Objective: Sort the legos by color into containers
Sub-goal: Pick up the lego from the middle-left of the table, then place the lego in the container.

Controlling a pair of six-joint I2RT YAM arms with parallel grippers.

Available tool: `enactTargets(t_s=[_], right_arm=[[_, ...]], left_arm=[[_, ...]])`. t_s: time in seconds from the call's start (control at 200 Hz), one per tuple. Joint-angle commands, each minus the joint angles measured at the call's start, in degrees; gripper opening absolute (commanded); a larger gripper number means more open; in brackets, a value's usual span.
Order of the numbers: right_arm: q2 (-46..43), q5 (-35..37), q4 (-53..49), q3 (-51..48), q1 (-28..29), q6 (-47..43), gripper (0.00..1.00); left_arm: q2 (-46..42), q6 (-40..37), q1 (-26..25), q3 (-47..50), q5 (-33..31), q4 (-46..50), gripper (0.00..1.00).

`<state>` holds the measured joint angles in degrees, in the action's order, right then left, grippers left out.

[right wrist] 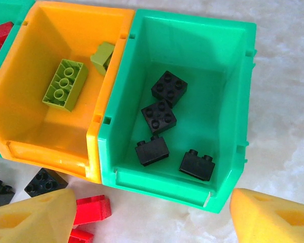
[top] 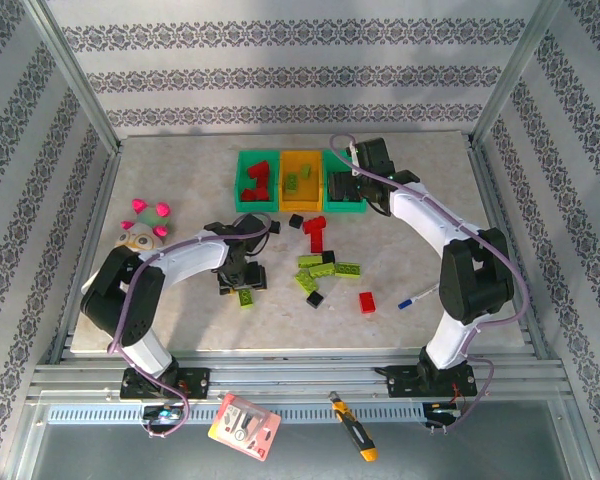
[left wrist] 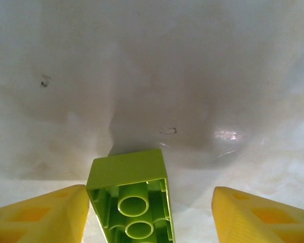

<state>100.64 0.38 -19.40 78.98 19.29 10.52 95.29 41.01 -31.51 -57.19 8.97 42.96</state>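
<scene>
Left fingers (left wrist: pixel 45 215) spread, straddling a lime brick (left wrist: pixel 130 190) on the worktop (left wrist: pixel 142 61), hollow side showing, not yet pinching; likely lined up for pickup. Right fingers (right wrist: pixel 33 217) spread, empty, above the green bin (right wrist: pixel 233 71) holding four black bricks (right wrist: pixel 158 117), sorted by colour.

Four black studded plastic bricks (right wrist: pixel 159 117) show against the teal-green rectangular plastic bin (right wrist: pixel 228 66), the orange-yellow plastic bin (right wrist: pixel 20 116) at its nine o'clock carries two lime-green studded bricks (right wrist: pixel 66 84), red bricks (right wrist: pixel 92 208) lie at its seven o'clock, and the walls (top: pixel 280 78) wear grey damask stripes on white.
</scene>
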Motion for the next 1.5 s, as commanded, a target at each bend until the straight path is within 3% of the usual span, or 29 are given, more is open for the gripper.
enactTargets(t_s=[0.0, 0.175, 0.45, 0.585, 0.874, 1.294, 1.394, 1.494], right_arm=[[-3.01, -1.41, 1.68, -0.66, 0.54, 1.16, 0.79], [-4.29, -2.11, 2.69, -1.83, 0.44, 2.31, 0.8], [-9.84, -2.94, 3.55, -7.19, 0.31, 4.62, 0.8], [-13.33, -2.43, 3.4, -11.31, 0.14, 5.5, 0.8], [-21.69, -2.27, 2.92, -21.35, 0.14, 9.31, 0.8], [-32.9, -2.04, -5.63, -33.34, 1.23, 14.28, 0.8], [-33.89, -0.39, -9.44, -35.1, 2.84, 16.32, 0.8], [-34.82, 0.88, -11.98, -36.86, 5.55, 18.59, 0.8]], left_arm=[[0.6, 0.65, -0.83, -0.56, -0.14, 3.08, 0.53], [0.43, -0.11, -0.8, -1.63, -0.74, 3.92, 0.35], [-2.14, -6.75, -0.81, -10.02, -4.13, 5.07, 0.36], [-0.33, -14.23, -0.75, -16.44, -5.17, -1.1, 0.36], [16.77, -24.99, 1.5, -41.32, -9.73, -7.8, 0.36], [39.33, -32.92, 4.1, -72.5, -10.52, -2.33, 0.39], [42.67, -33.11, 4.14, -77.24, -10.67, -1.28, 0.44], [44.18, -32.58, 4.13, -79.53, -10.4, -1.27, 0.58]])
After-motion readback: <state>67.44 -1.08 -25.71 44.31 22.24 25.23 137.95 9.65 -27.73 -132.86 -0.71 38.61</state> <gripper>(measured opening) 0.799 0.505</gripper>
